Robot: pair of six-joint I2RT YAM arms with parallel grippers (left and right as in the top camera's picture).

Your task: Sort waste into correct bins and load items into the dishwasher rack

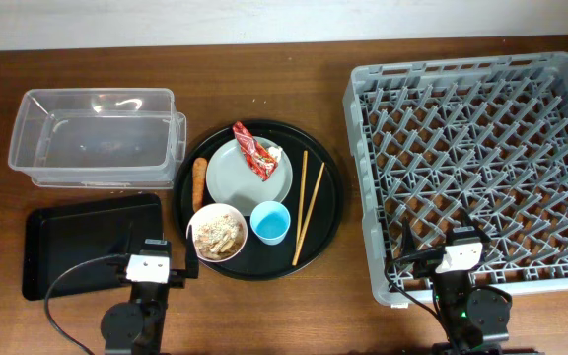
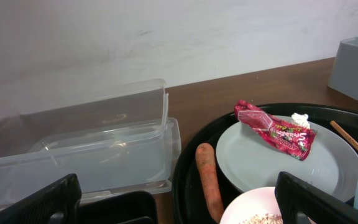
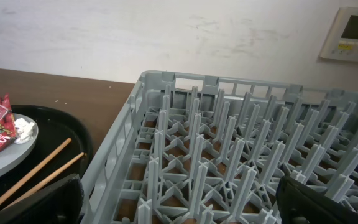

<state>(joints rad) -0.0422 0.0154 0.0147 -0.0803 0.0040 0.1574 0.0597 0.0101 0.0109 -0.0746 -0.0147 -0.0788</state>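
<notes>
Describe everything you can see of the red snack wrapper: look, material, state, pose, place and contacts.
The red snack wrapper is crumpled, shiny, foil-like plastic with pale print. It lies flat and slanted on the far-right part of the pale grey round plate, which sits on the round black tray. A small white scrap sits by its right end. Nothing holds it.

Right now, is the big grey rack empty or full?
Empty. From overhead, the dishwasher rack shows bare lattice everywhere; nothing sits in it.
</notes>
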